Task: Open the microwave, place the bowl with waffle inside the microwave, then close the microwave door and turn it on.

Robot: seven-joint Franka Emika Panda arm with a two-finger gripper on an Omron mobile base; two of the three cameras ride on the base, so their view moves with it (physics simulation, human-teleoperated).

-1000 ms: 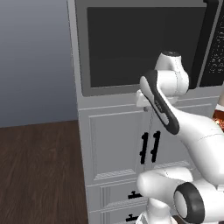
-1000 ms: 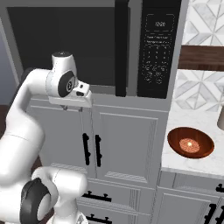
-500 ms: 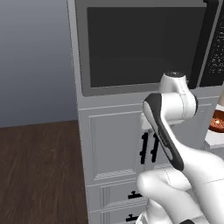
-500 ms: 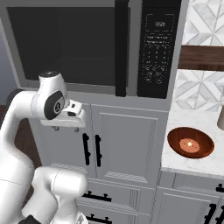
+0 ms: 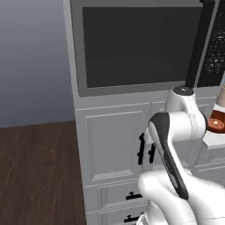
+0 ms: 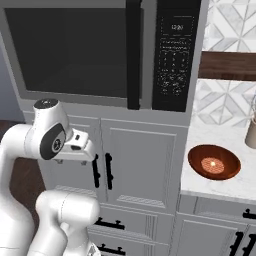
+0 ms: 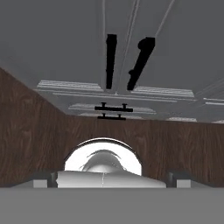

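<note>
The microwave is built in above grey cabinets. Its door is shut, with a dark window and a vertical black handle strip; the black keypad sits to the right. The bowl with waffle rests on the white counter to the right and also appears as a bowl at the frame edge. My gripper hangs in front of the lower cabinets, well left of the bowl and below the door. It points down, open, with its fingertips wide apart and nothing between them.
Two tall black cabinet handles and drawer pulls lie below the hand, above a dark wood floor. A beige cup stands at the counter's far right under a wooden shelf.
The arm has dropped and swung back from the microwave's bottom edge to cabinet height. The jaws have spread wider. The door stays shut and the bowl has not moved.
</note>
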